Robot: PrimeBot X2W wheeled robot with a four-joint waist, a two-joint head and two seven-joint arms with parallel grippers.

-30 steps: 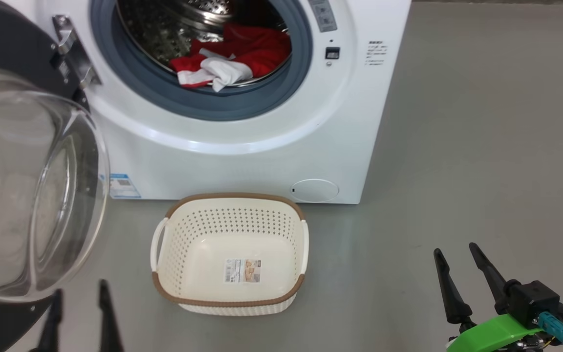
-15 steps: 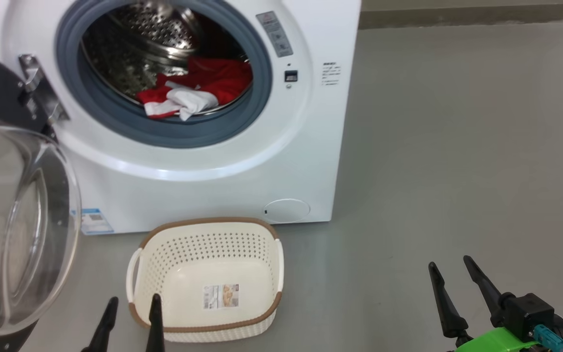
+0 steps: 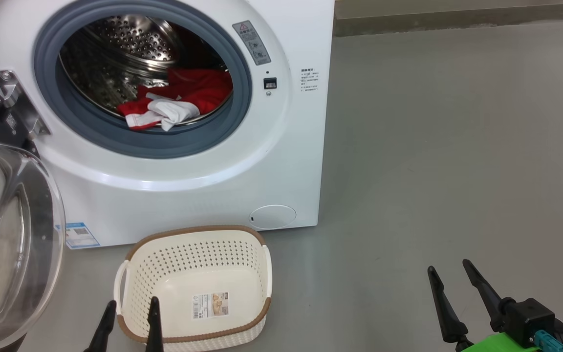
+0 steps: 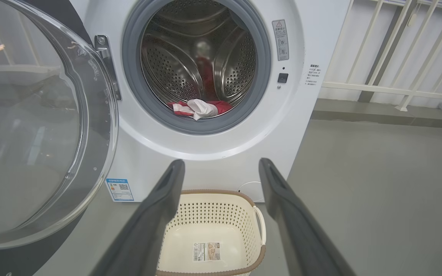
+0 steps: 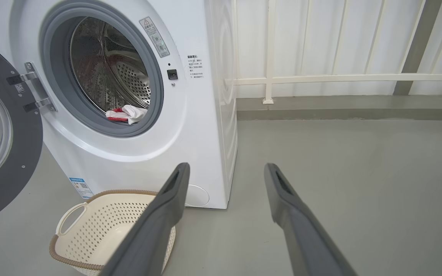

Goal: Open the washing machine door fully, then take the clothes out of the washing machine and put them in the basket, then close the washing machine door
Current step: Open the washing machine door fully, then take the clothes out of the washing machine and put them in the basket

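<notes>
A: Which way are the clothes [image 3: 184,95] lying from the arms?

B: Going from the left: the washing machine door [image 3: 12,244] is hanging swung open. The left gripper [image 3: 132,301] is hovering by the basket's [image 3: 193,229] near left corner, its jaws gaping wide and holding nothing. The clothes are lying far ahead and higher, in the washing machine's [image 3: 281,146] drum [image 3: 115,58], spread left to right along its lip.

A: And the right gripper [image 3: 448,266]?

B: It is hanging well off to the right over the floor [image 3: 433,146], jaws wide and empty. The left one is looking nearer.
</notes>
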